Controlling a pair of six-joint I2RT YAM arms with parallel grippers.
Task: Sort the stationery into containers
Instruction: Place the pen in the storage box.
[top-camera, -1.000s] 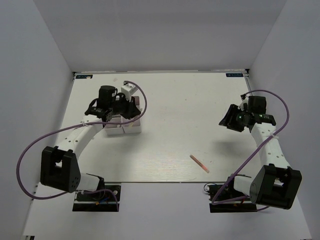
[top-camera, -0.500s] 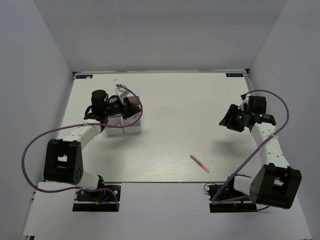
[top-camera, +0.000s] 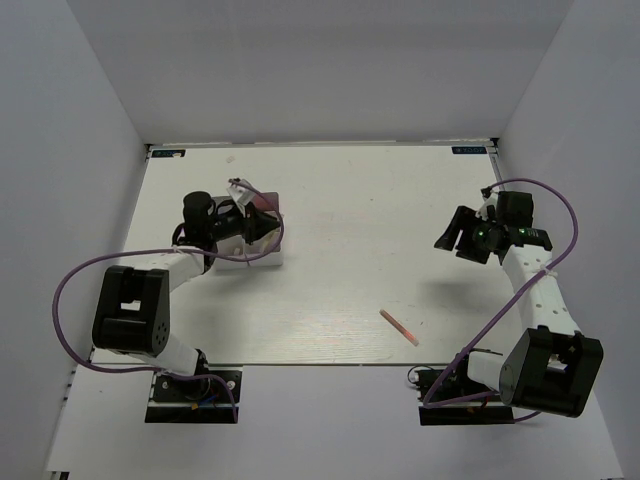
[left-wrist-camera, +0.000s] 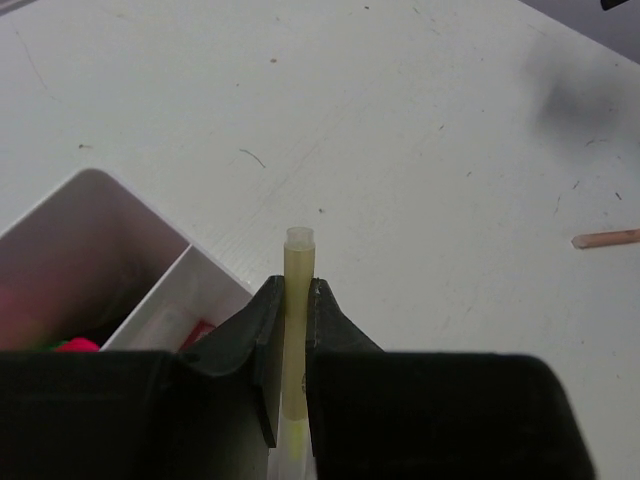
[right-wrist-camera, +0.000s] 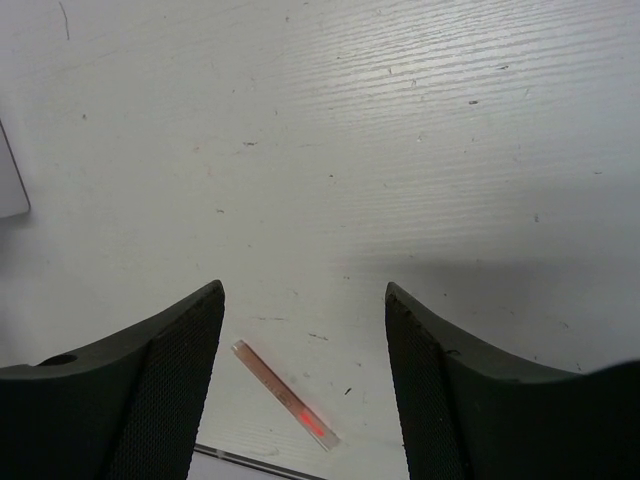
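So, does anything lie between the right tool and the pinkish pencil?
No; the top view shows only bare table between the right tool and the pinkish pencil.

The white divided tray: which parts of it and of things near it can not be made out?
Top view: the left arm covers most of the white translucent plastic compartment tray; its contents are hidden.
Left wrist view: the left pincer and the frame edge cut off the tray; the pink and red items inside are blurred.
The thin yellowish pencil: its lower end is hidden in the pincer.
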